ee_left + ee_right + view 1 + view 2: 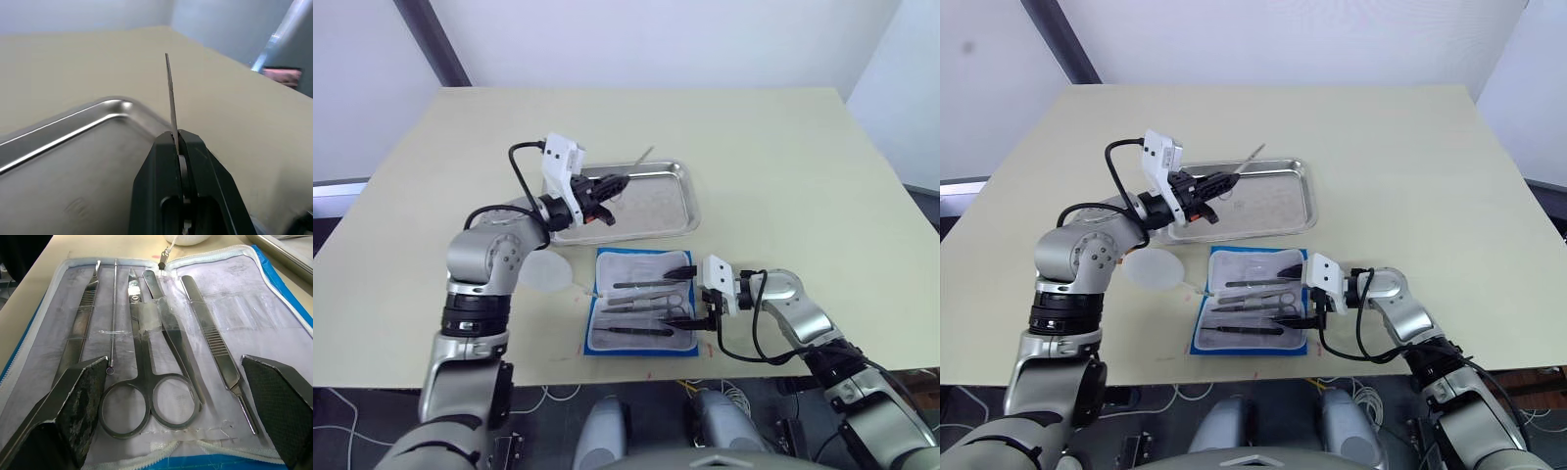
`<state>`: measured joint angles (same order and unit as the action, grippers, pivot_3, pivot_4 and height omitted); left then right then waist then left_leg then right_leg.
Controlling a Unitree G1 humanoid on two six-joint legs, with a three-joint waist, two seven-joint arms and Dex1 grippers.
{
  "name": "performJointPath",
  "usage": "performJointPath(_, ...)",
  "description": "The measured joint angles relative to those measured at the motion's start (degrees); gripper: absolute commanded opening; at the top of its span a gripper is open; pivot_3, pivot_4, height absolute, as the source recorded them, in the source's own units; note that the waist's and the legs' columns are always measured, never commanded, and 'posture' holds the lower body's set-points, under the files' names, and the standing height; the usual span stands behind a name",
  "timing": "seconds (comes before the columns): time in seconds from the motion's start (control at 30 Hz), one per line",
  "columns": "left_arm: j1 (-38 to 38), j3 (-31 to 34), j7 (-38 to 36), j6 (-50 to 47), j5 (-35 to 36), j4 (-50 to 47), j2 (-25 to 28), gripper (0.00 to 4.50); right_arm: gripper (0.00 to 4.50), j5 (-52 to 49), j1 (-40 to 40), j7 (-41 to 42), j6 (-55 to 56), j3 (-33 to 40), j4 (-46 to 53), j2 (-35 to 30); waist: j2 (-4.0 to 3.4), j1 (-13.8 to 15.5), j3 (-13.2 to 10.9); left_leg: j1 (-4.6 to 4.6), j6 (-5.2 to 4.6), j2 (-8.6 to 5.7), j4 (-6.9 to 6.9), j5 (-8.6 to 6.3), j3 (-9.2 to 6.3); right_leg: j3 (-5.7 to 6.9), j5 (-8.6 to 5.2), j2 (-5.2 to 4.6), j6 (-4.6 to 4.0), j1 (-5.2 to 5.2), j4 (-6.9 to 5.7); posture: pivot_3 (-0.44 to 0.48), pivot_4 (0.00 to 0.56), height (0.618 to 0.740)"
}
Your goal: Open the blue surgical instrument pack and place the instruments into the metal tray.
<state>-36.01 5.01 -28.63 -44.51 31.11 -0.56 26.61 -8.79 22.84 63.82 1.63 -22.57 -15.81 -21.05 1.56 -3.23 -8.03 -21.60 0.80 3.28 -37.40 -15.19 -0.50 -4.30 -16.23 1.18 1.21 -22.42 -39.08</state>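
Spread wide, the right fingers (171, 421) hover at the handle end of the scissors (146, 362) lying lengthwise in the open blue pack (641, 302) on the surface. Farther off, the left fingers (612, 186) pinch a thin tool (170, 93) above the tray (666, 211).

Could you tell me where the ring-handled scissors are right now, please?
The scissors lie in the open blue pack, between the right pincer's open fingers, just in front of the metal tray.

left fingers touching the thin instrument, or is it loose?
Touching. The left wrist view shows the left gripper fingers closed on the thin instrument, its tip above the metal tray rim.
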Motion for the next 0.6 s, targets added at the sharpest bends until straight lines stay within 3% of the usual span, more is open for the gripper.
performJointPath(0.27, 0.33, 2.03, 19.93, -7.36, -6.82, -1.58, -6.19, 0.03, 4.50, 0.00, -0.09, -0.02, 0.00, 0.04, 0.05, -0.04, 0.01, 0.00, 0.01, 0.01, 0.02, -0.02, 0.01, 0.00, -0.03, 0.02, 0.01, -0.05, -0.01, 0.03, 0.01, 0.000, 0.150, 0.740)
performJointPath(0.6, 1.20, 3.34, 28.44, -9.99, -13.17, 2.07, -9.15, 0.03, 4.50, 0.00, -0.07, 0.02, 0.01, 0.05, 0.04, -0.09, 0.02, 0.00, 0.01, 0.01, 0.04, -0.06, 0.01, 0.01, -0.04, 0.05, 0.02, -0.09, -0.01, 0.03, 0.02, 0.000, 0.150, 0.740)
